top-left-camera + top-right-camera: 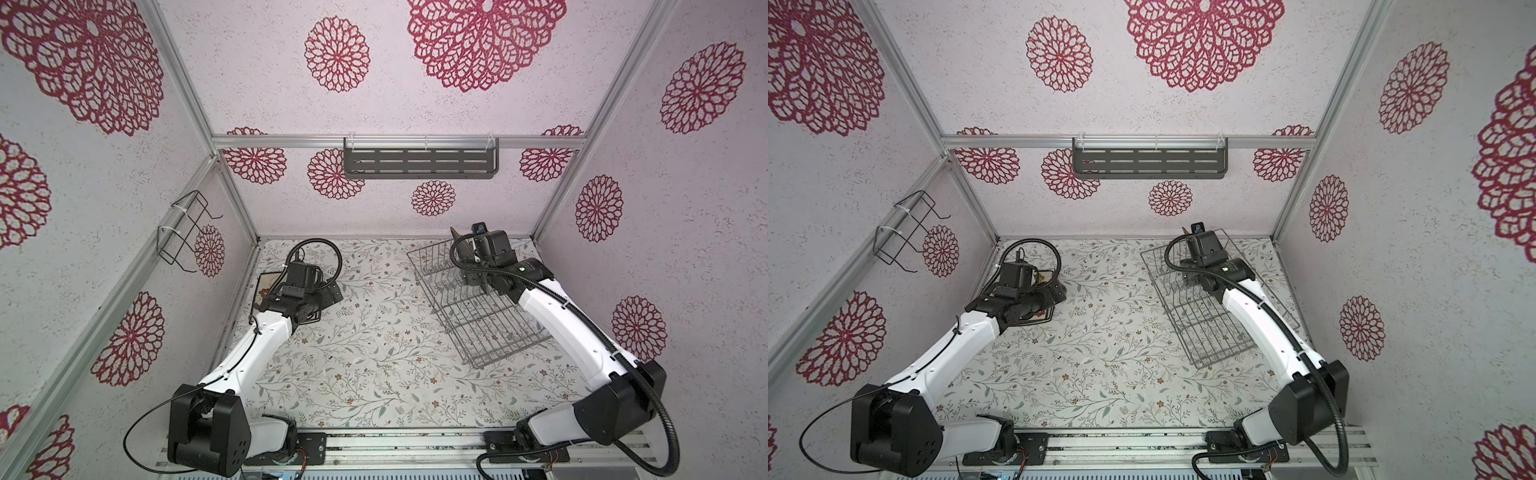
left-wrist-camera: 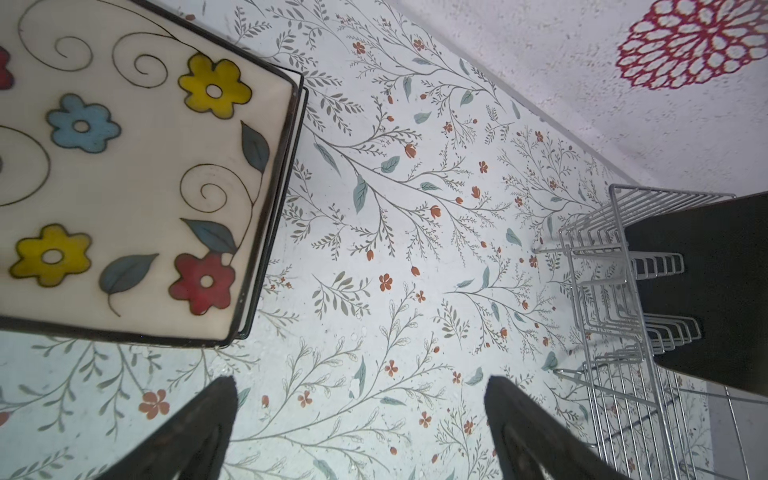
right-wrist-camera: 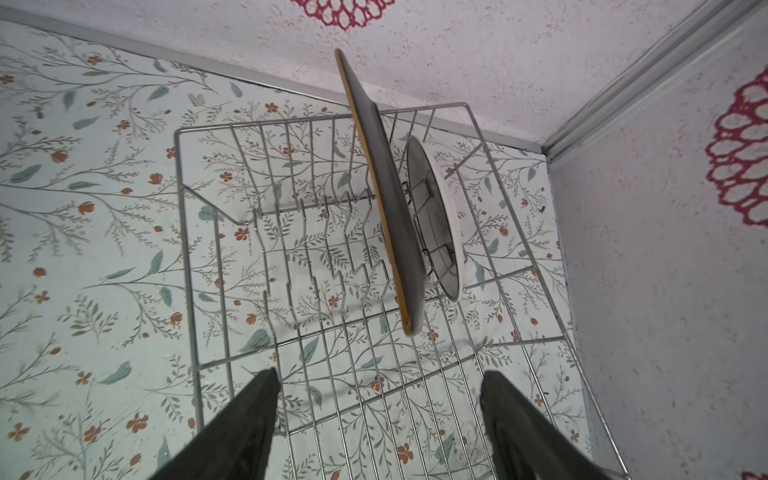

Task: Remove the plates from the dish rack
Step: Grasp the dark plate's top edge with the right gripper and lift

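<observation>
In both top views, a tabletop (image 1: 374,365) papered with grey-green sprigs and small orange blossoms is enclosed on three sides by pale textured walls (image 1: 257,75) stamped with crimson lace-like medallions and framed by aluminium rails (image 1: 291,141). A dark grey slotted shelf (image 1: 419,162) is hung on the back rail, and a black wire holder (image 1: 183,232) is strapped to the left one. The dish rack (image 1: 1200,328) is set at an angle at the table's right rear, with the right arm (image 1: 557,328) reached over it. The left arm (image 1: 249,349) is extended over stacked plates (image 1: 1043,277) at the left rear, close to the side wall.

In the left wrist view, a cream floral plate (image 2: 137,174) is shown lying flat on top of the stack, with the rims of others seen beneath it. The left gripper (image 2: 359,386) is held wide apart above bare tabletop, with nothing between its fingers. Across the table, a black plate (image 2: 706,282) is stood upright in the rack.

In the right wrist view, the right gripper (image 3: 378,376) is held parted over the rack's wire floor, with nothing gripped. The black plate, edged in ochre, is propped on edge among the tines. A round white plate (image 3: 436,216) is slotted just behind it, toward the room's corner. The floral print is seen through the wires.
</observation>
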Controlling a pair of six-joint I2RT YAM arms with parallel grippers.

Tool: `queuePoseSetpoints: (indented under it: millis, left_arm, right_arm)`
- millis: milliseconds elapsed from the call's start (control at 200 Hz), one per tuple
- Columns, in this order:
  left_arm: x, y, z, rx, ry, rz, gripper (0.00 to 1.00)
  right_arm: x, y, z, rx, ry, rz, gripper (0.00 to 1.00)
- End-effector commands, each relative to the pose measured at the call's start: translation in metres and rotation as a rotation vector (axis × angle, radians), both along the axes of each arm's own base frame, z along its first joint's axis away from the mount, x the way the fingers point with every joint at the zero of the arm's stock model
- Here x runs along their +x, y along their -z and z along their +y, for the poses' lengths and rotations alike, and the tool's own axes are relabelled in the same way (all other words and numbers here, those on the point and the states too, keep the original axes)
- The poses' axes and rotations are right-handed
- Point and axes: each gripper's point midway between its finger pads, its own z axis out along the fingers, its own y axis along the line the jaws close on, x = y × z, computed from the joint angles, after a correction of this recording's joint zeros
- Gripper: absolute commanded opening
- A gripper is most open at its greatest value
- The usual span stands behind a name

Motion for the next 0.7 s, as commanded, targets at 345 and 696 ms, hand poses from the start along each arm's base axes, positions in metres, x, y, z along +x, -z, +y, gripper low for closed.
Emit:
queuePoseSetpoints:
  millis: [345, 696]
  left_arm:
    - [0.001, 0.007, -0.012, -0.011, 0.013, -0.011, 0.98]
    - [-0.001, 0.007, -0.01, -0.014, 0.004, -0.007, 0.98]
  right_arm:
    - [0.042, 0.035, -0.033, -0.306, 0.121, 0.129, 0.52]
    - [0.053, 0.051, -0.038, -0.352, 0.098, 0.155, 0.36]
